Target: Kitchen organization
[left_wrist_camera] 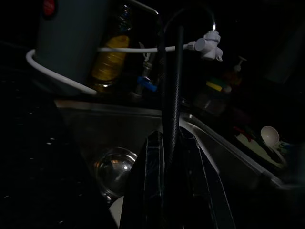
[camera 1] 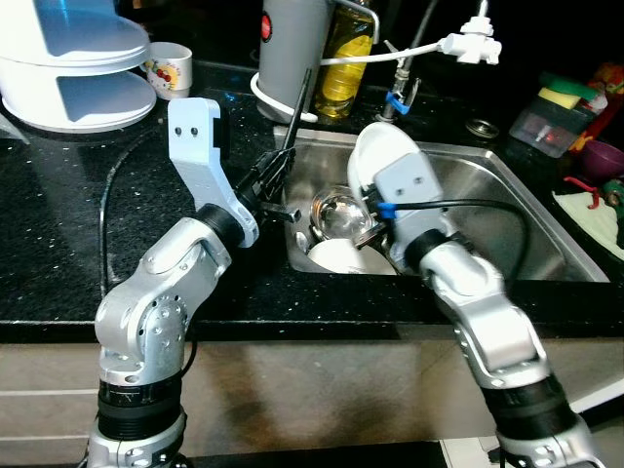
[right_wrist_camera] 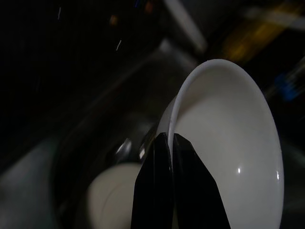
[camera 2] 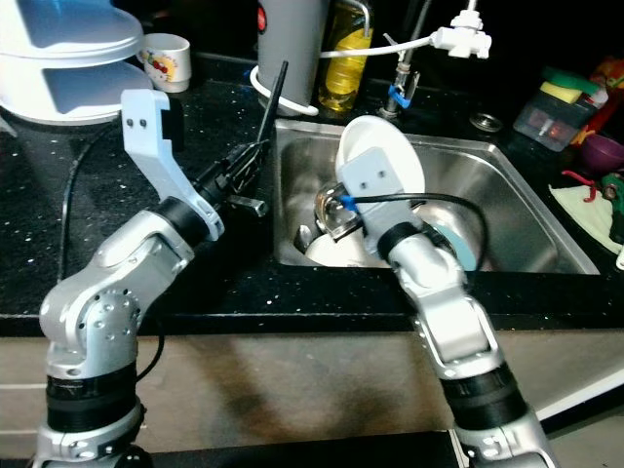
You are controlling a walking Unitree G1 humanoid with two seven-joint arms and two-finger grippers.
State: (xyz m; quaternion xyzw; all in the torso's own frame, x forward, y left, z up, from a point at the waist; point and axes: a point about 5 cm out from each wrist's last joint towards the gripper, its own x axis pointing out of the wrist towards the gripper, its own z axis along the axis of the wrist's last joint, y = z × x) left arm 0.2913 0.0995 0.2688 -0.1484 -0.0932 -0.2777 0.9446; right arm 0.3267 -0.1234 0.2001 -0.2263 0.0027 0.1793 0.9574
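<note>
My right gripper [right_wrist_camera: 167, 139] is shut on the rim of a white bowl [camera 1: 374, 154], holding it tilted on edge above the steel sink [camera 1: 507, 210]. Below it in the basin lie a shiny steel bowl [camera 1: 341, 213] and another white dish [camera 1: 336, 255]. My left gripper [left_wrist_camera: 167, 140] hovers over the sink's left rim, shut on a long thin black stick [camera 1: 297, 105] that points up and away toward the grey canister [camera 1: 292, 49].
Along the back of the black counter [camera 1: 68, 234] stand a yellow oil bottle [camera 1: 346, 58], a tap with a white nozzle [camera 1: 471, 44], a mug [camera 1: 168, 70] and a white-and-blue tiered stand [camera 1: 73, 58]. Sponges and small tubs [camera 1: 561, 112] sit at the right.
</note>
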